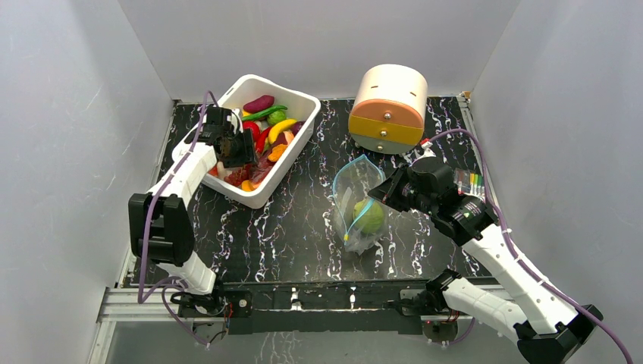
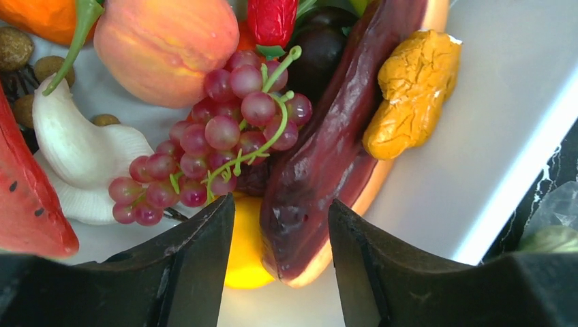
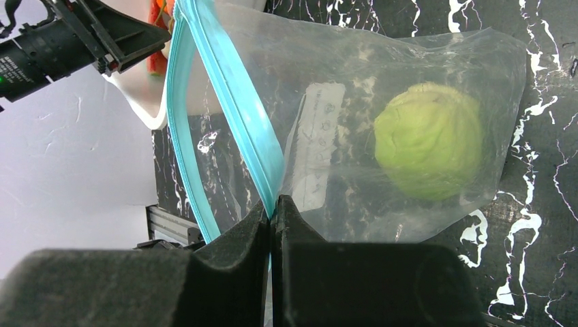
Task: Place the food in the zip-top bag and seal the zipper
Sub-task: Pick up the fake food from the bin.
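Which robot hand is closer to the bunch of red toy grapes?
Left. The left gripper hangs just above the grapes in the white plastic bin; the right gripper, far off, pinches the clear bag's teal zipper.

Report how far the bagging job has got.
Done: the green cabbage lies inside the zip-top bag. In hand: the right gripper pinches the zipper, mouth open; the left gripper, open, straddles a dark red piece in the white bin. Left: the other food, then sealing.
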`<state>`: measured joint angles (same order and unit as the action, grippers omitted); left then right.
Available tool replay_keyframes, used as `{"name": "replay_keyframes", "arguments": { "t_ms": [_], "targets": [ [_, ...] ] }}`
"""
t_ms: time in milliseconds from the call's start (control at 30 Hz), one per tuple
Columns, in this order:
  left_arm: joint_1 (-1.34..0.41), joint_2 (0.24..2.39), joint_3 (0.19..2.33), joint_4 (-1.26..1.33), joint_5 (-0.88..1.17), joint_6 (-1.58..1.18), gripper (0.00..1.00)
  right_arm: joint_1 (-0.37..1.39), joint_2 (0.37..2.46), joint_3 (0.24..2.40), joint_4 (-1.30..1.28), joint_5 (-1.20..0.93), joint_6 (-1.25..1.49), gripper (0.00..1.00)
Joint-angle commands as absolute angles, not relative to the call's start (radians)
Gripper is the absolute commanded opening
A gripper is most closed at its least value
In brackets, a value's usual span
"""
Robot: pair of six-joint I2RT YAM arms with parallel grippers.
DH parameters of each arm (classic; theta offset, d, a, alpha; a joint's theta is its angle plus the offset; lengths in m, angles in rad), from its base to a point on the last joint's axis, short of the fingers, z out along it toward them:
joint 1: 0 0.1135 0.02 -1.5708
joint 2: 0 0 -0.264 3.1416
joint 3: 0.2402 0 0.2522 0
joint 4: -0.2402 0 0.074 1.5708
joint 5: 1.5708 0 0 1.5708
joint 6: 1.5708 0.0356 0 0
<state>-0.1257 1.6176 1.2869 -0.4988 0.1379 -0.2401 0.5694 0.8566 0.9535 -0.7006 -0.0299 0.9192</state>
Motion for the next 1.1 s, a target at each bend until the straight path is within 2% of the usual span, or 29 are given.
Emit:
{"name": "replay_keyframes", "arguments": {
  "t_ms": [0,200,433,733,1067],
  "targets": [
    [-0.116,1.642,1.321,-0.469,0.152,-0.203,0.51,0.571,0.848,1.000,-0.664,-0.030,0.925,0.00],
    [-0.117,1.672,1.317,-0.470,0.172,-0.198,0.48,0.571,0.852,1.006,-0.665,-0.031,0.923,0.00],
    [-0.117,1.686,1.302,-0.458,0.237,-0.193,0.39,0.571,0.858,1.002,-0.659,-0.037,0.926,0.00],
    [-0.116,1.672,1.282,-0.462,0.275,-0.201,0.34,0.572,0.858,0.996,-0.657,-0.040,0.932,0.00],
    [-0.117,1.678,1.240,-0.432,0.309,-0.209,0.36,0.572,0.855,0.992,-0.653,-0.042,0.934,0.00]
  ]
}}
